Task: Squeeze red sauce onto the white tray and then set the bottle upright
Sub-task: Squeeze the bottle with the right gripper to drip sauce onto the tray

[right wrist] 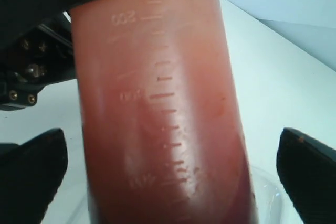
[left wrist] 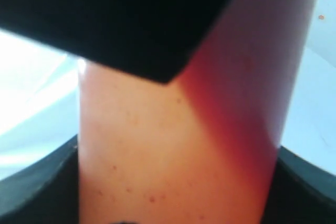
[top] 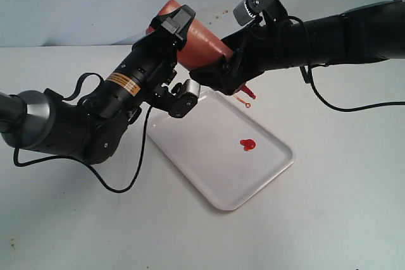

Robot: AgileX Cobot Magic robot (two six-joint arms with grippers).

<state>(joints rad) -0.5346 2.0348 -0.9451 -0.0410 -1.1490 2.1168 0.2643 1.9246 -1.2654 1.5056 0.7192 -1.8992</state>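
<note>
The bottle [top: 204,43] hangs tilted above the far end of the white tray [top: 209,169], its nozzle and small tethered cap [top: 247,95] pointing down toward the tray. My left gripper [top: 176,28] is shut on the bottle's raised end. In the left wrist view both fingers [left wrist: 37,192] press the orange wall of the bottle [left wrist: 178,145]. My right gripper [top: 221,73] is open around the lower part of the bottle. In the right wrist view its fingers [right wrist: 31,177] stand apart from the bottle [right wrist: 157,119], with a gap on each side. A small blob of red sauce [top: 248,145] lies on the tray.
The tray rests on a plain white table [top: 329,219]. Both arms meet above the tray's far end, and black cables [top: 120,184] trail over the table on the left and right.
</note>
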